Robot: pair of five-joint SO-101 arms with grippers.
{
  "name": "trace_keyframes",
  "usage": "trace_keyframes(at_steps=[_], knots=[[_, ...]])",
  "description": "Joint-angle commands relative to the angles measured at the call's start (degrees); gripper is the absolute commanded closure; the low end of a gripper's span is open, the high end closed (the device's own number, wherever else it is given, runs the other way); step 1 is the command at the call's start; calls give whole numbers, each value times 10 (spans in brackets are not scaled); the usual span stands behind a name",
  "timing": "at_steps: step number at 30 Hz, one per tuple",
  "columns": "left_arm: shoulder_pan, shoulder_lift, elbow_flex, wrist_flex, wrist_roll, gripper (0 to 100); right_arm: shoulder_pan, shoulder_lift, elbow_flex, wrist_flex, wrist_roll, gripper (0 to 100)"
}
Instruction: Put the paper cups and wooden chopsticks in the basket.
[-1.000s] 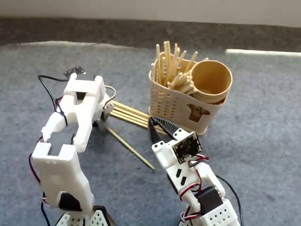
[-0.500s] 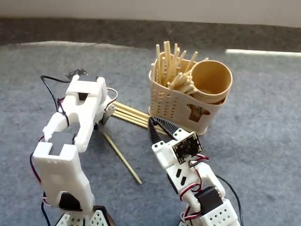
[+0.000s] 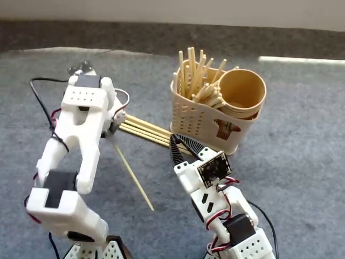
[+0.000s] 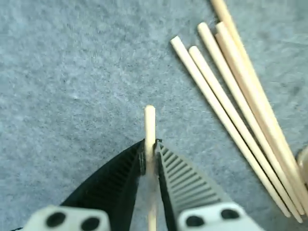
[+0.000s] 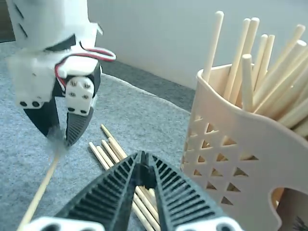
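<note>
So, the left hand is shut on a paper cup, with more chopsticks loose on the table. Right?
No: the left hand is shut on a single chopstick, not a paper cup, as the left wrist view shows. More chopsticks do lie loose on the table.

Grey felt-like mat [image 3: 302, 162] covers whole work surface, fuzzy texture. Darker band [image 3: 161, 35] runs along far edge. Pale plain wall [image 3: 215, 9] beyond. Bright light streak [image 3: 302, 60] on mat at far right; fainter streak [image 3: 70, 49] far left.

The left hand [image 3: 115, 134] holds a chopstick [image 3: 133, 176] beside the loose chopsticks [image 3: 145, 131].
</note>
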Motion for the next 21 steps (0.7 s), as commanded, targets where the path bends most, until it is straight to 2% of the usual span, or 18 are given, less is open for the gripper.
trace_keyframes(at_steps=[1, 6, 17, 21], knots=[[-6, -68, -42, 4, -19, 994, -2, 3, 89, 1, 7, 992], [-3, -106, -91, 0, -40, 994, -2, 3, 89, 1, 7, 992], [-2, -204, -295, -2, -44, 994, -2, 3, 89, 1, 7, 992], [13, -230, -342, -32, -43, 994, -2, 3, 89, 1, 7, 992]])
